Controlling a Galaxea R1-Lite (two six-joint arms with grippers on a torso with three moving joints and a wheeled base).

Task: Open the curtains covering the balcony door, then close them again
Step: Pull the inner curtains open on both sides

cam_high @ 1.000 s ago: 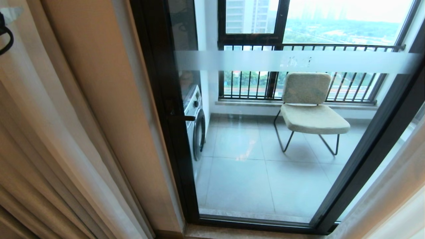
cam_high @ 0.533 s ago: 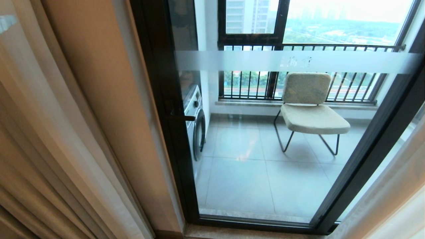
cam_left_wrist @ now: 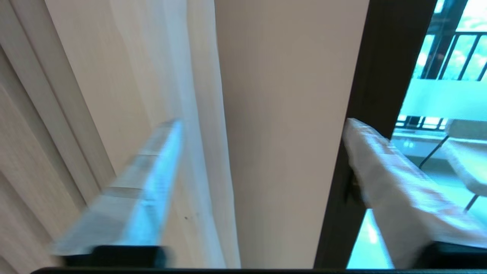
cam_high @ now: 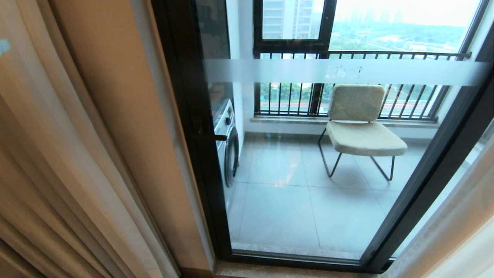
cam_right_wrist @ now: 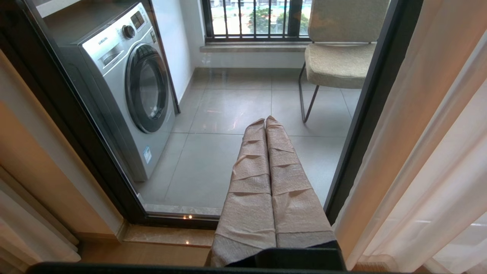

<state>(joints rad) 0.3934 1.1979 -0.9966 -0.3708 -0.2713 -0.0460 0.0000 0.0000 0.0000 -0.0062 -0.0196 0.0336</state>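
The balcony door (cam_high: 332, 162) stands uncovered, clear glass in black frames with a frosted strip (cam_high: 347, 71). The cream-beige curtains hang bunched in pleats at the left (cam_high: 58, 162), and a pale fold hangs at the right (cam_high: 459, 227). My left gripper (cam_left_wrist: 262, 121) is open, its taped fingers (cam_left_wrist: 144, 182) spread wide in front of the left curtain's edge (cam_left_wrist: 190, 95) and a bare wall strip (cam_left_wrist: 285, 114), with nothing between them. Only one fingertip (cam_high: 3, 46) of it shows at the head view's left edge. My right gripper (cam_right_wrist: 265, 121) is shut and empty, low before the glass.
Behind the glass stand a washing machine (cam_right_wrist: 125, 87) and a padded chair (cam_high: 362, 127) on grey tiles, with a barred window (cam_high: 347, 58) beyond. A black door handle (cam_high: 210, 137) sits on the left frame. A stone sill (cam_right_wrist: 167, 234) runs below the door.
The left gripper's fingertip has slid down along the head view's left edge, and its black cable loop has left the picture. The curtains and the right arm have not moved.
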